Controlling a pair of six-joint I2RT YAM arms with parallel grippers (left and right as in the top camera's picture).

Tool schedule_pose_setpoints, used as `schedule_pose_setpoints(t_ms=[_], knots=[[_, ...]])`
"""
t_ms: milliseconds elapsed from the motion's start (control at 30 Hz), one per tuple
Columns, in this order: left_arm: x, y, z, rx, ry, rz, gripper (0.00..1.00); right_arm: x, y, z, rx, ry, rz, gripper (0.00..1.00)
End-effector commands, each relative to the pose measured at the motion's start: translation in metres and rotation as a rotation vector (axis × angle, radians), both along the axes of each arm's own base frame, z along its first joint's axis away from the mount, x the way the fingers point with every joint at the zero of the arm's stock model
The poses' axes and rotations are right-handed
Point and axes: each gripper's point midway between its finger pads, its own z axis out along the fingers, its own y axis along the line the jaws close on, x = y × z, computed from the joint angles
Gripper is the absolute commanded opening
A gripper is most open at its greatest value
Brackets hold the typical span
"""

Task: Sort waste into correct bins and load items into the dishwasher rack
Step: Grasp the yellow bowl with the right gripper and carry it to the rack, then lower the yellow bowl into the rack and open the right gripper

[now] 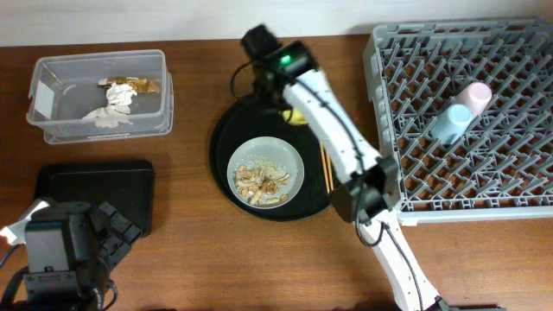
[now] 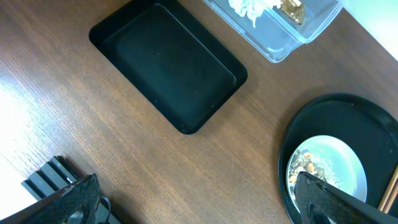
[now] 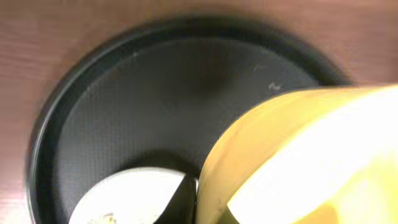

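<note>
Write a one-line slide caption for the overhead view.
Right arm over the round black tray at the yellow bowl; food scraps on the plate, blue cup and pink cup in the rack.

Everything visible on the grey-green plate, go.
The plate is round, pale grey-green, smooth and glossy, with a shallow raised rim. It lies flat, right side up, inside the round black tray, toward its lower edge in the overhead view. Beige-brown food scraps are heaped on its lower half; the upper half has white rice-like grains scattered on it.

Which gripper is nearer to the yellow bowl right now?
Right. The right gripper is at the yellow bowl, touching its wall; the left gripper hangs far off, near the black rectangular tray.
</note>
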Motion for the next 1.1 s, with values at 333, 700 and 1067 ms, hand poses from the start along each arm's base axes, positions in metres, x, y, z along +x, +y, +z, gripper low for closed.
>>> schedule_pose_setpoints(t_ms=[333,700,1067], knots=[[0.0,0.0,0.001,-0.007,-0.007,0.012,0.99,0.012,-0.24,0.168,0.496,-0.18,-0.204,0.04],[0.0,0.0,0.001,-0.007,-0.007,0.012,0.99,-0.024,-0.405,0.101,0.63,-0.012,-0.52,0.04],[0.0,0.0,0.001,-0.007,-0.007,0.012,0.99,-0.052,-0.454,0.104,1.21,-0.196,-0.424,0.04]])
